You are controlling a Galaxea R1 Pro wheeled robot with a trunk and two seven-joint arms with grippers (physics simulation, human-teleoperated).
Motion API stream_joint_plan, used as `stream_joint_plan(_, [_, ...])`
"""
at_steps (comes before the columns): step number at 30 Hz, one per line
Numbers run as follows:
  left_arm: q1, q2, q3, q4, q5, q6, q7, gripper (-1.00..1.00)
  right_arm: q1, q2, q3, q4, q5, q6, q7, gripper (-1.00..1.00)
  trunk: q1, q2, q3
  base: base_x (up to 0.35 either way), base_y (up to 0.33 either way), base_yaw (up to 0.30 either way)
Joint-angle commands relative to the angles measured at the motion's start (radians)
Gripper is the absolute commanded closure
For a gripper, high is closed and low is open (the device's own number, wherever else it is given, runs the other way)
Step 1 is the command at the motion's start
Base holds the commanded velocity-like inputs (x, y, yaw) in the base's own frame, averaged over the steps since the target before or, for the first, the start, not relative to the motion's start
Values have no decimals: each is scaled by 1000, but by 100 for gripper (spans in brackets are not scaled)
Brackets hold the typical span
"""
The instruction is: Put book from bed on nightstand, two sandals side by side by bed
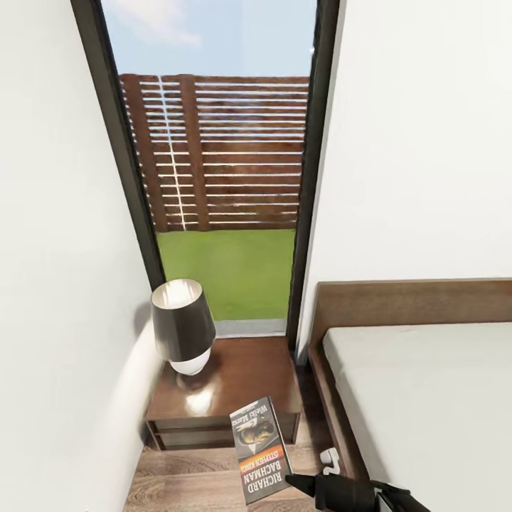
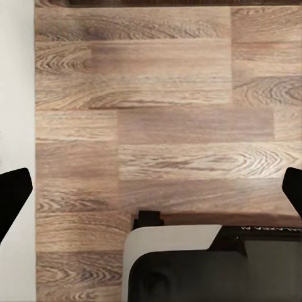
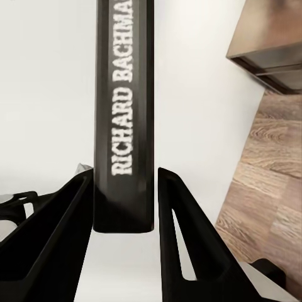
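One task item, the book (image 1: 260, 451), is held off the bed (image 1: 427, 398) by the right gripper (image 1: 290, 482), short of the nightstand (image 1: 235, 384). Floor (image 2: 157, 126) is framed between the left gripper's (image 2: 151, 195) parted fingers. Right fingers (image 3: 182, 239) are clamped on the book's spine (image 3: 124, 113); sandals are judged still pending.

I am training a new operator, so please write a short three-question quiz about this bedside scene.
1. True or false: the right end effector grips the book.
2. What stands on the nightstand? A) lamp B) vase C) clock
3. Fill in: the left end effector, fingers spread, looks down at the wooden ____.

Key: 1 true; 2 A; 3 floor.
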Motion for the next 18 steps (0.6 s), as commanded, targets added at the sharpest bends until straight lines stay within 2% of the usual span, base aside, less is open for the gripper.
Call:
stream_joint_plan(1, [-1, 0, -8, 1, 10, -3, -1, -100, -1, 0, -9, -1, 7, 7, 5, 100, 1, -2, -3, 73, 0, 125])
stream_joint_plan(10, [-1, 0, -8, 1, 10, -3, -1, -100, -1, 0, -8, 0, 7, 7, 2, 100, 1, -2, -7, 82, 0, 86])
stream_joint_plan(18, [-1, 0, -10, 1, 9, -3, -1, -100, -1, 0, -10, 0, 7, 7, 2, 100, 1, -2, -8, 224, 0, 15])
